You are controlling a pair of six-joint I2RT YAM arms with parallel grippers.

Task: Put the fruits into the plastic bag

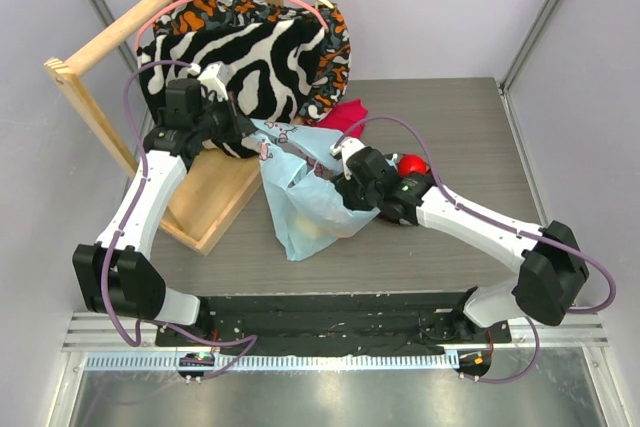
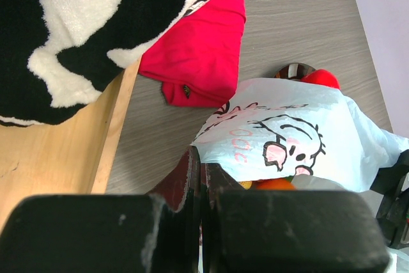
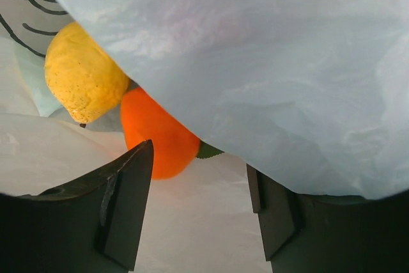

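The light-blue plastic bag (image 1: pixel 310 212) lies open on the table, its cartoon print facing the left wrist view (image 2: pixel 287 139). My left gripper (image 1: pixel 262 149) is shut on the bag's upper edge (image 2: pixel 203 158) and holds it up. My right gripper (image 1: pixel 337 185) reaches into the bag's mouth, open and empty (image 3: pixel 201 177). Inside the bag, an orange (image 3: pixel 156 139) lies just ahead of my right gripper's left finger, with a yellow fruit (image 3: pixel 83 81) beside it. The orange also shows in the left wrist view (image 2: pixel 275 183). A red apple (image 1: pixel 412 164) sits outside the bag, behind my right arm. The grapes are hidden.
The apple (image 2: pixel 323 78) rests in a dark round plate (image 2: pixel 293 70) beyond the bag. A red cloth (image 1: pixel 345 114) lies at the back. Zebra-striped fabric (image 1: pixel 250 57) hangs on a wooden frame (image 1: pixel 210 207) at the left, close to my left arm.
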